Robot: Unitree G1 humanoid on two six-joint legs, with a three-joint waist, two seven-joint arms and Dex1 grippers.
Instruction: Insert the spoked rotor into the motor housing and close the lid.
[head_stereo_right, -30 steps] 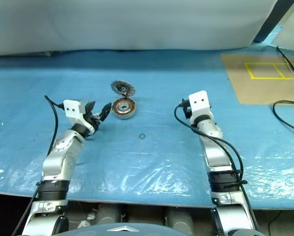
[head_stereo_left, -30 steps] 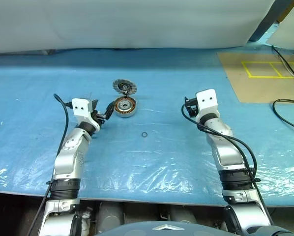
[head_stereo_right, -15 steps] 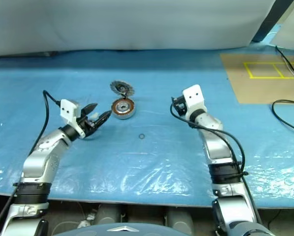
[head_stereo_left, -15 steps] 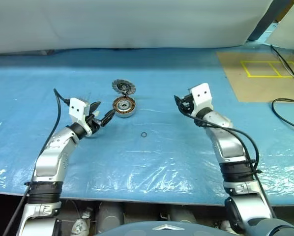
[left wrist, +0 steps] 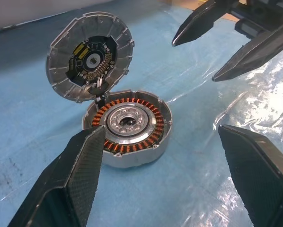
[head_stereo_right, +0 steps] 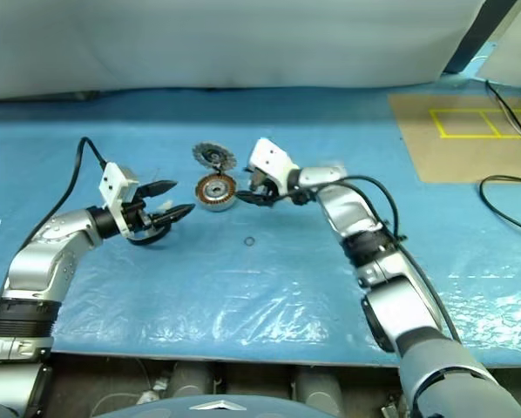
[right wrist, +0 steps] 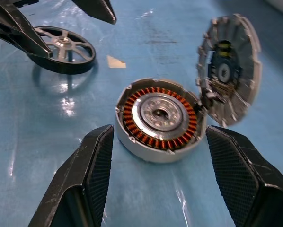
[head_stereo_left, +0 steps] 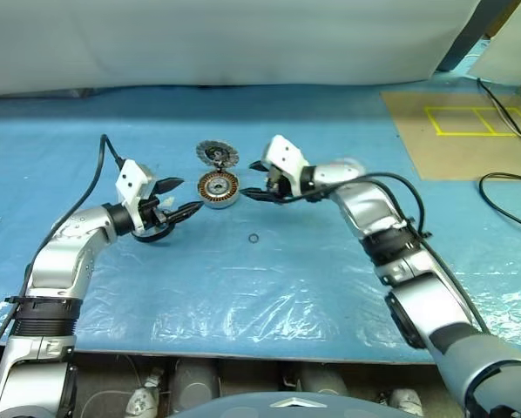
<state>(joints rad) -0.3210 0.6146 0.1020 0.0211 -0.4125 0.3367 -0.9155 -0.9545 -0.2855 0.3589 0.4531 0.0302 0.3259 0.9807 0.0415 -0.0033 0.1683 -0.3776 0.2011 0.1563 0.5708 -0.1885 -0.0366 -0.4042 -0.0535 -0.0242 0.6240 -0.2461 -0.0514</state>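
**Both grippers open on either side of the motor housing**

The motor housing (head_stereo_left: 220,188) sits on the blue plastic-covered table (head_stereo_left: 295,287), left of its middle and nearer the far edge. Its copper windings are exposed. Its round, notch-rimmed lid (head_stereo_left: 218,154) stands hinged open at the far side, inner face showing.

The left gripper (head_stereo_left: 189,193) hangs just left of the housing, its 2 black fingers spread wide and holding nothing between them. Under it lies the spoked rotor (right wrist: 66,49) – a black wheel with slim spokes, close to the housing but apart from it. 1 left fingertip crosses over the rotor's rim; whether it touches cannot be told.

The right gripper (head_stereo_left: 247,180) points at the housing from the right, its fingers also wide apart and empty – the housing lies just beyond its tips, untouched.

A tiny thin ring (head_stereo_left: 254,238) lies alone, toward the near edge from the housing. A cardboard sheet (head_stereo_left: 452,131) marked with yellow tape covers the far right corner.
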